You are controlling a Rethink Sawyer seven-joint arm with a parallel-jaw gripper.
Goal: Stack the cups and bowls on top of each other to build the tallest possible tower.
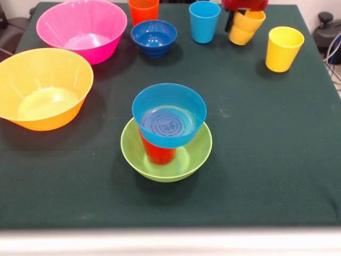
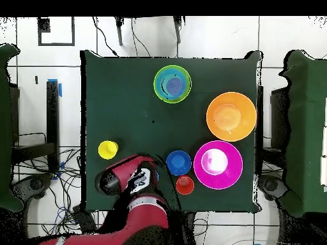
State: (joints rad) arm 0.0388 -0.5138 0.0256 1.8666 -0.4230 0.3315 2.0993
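In the middle of the table stands the tower [image 1: 169, 133]: a green bowl [image 1: 197, 152] holds a red cup [image 1: 157, 152], and a light blue bowl [image 1: 169, 114] sits on that cup. From overhead the tower [image 2: 172, 83] reads as one round stack. At the far right my gripper [image 1: 241, 18] is shut on a yellow cup [image 1: 246, 28], which hangs tilted just above the cloth. In the overhead view my arm [image 2: 135, 188] covers the gripper and this cup. A second yellow cup [image 1: 283, 48] stands upright to its right.
Along the far side stand a light blue cup [image 1: 204, 21], a dark blue bowl [image 1: 154, 37], an orange cup [image 1: 143, 9] and a large pink bowl [image 1: 81, 29]. A large yellow-orange bowl [image 1: 43, 88] sits at the left edge.
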